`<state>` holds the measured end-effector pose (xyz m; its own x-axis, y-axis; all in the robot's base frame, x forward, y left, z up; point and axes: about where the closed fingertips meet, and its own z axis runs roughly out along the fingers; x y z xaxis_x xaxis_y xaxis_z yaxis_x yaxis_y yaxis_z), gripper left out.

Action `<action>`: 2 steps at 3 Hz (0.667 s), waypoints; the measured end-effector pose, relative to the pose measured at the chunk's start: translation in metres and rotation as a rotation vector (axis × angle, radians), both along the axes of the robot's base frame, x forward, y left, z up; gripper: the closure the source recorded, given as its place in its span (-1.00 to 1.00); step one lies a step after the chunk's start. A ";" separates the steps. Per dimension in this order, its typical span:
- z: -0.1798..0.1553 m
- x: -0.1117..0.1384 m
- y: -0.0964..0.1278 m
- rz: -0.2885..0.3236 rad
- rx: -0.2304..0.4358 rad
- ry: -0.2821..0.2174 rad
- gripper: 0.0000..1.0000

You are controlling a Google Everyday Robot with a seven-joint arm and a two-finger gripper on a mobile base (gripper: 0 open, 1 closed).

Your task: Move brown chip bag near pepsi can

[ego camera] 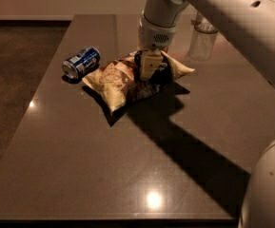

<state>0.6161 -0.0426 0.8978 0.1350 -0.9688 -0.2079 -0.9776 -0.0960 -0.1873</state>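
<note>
The brown chip bag (pixel 120 80) lies crumpled on the dark table, a little left of centre at the back. The pepsi can (pixel 81 62) lies on its side just left of the bag's left corner, close to it with a small gap. My gripper (pixel 148 73) hangs straight down from the white arm and sits on the middle of the bag, towards its right half. The part of the bag under the gripper is hidden.
A clear plastic bottle (pixel 202 41) stands at the back right of the table (pixel 127 175), behind the arm. The arm's white links cross the upper right and the right edge of the view. The floor lies to the left beyond the table's left edge.
</note>
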 end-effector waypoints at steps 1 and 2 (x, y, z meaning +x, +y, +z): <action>-0.001 0.001 0.001 0.001 0.002 -0.003 -1.00; -0.001 0.001 0.001 0.001 0.002 -0.003 -1.00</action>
